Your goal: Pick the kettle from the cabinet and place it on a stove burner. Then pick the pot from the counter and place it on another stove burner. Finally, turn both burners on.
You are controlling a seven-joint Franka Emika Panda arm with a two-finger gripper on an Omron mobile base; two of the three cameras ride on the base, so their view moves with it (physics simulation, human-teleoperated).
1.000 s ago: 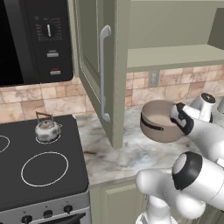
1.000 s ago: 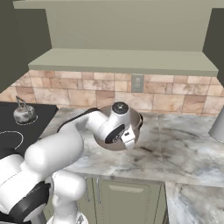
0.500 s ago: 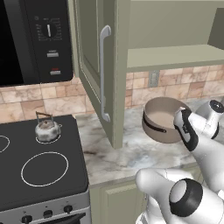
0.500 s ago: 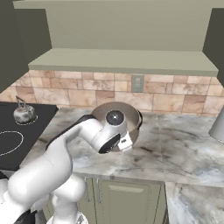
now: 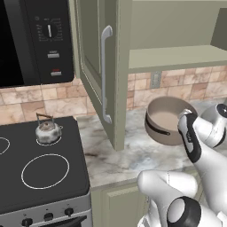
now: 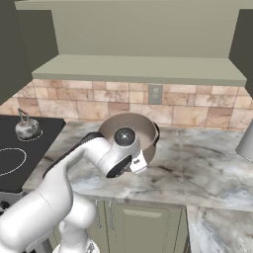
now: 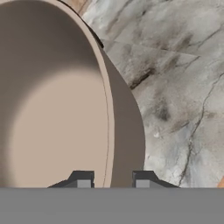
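The taupe-brown pot (image 5: 165, 119) hangs tilted just above the counter (image 5: 119, 157), its beige inside facing the camera. My gripper (image 7: 109, 180) is shut on its rim, one finger inside the wall and one outside. In the right base view the pot (image 6: 148, 141) sits behind my wrist. The silver kettle (image 5: 48, 132) stands on the back right stove burner, also seen as the kettle (image 6: 25, 128) at the left. The front burner ring (image 5: 45, 170) is bare. The cabinet door (image 5: 95, 57) stands swung out between the stove and the pot.
A black microwave (image 5: 31, 40) hangs above the stove. The open door's bar handle (image 5: 105, 75) juts out over the counter. A pale shelf (image 6: 138, 68) runs above the pot. A silver object (image 6: 246, 141) stands at the counter's far right. Stove knobs (image 5: 46, 216) line the front.
The pot has risen a little off the counter in my grip and its opening has turned more toward the camera. My elbow has swung lower and nearer the camera. The kettle has not moved.
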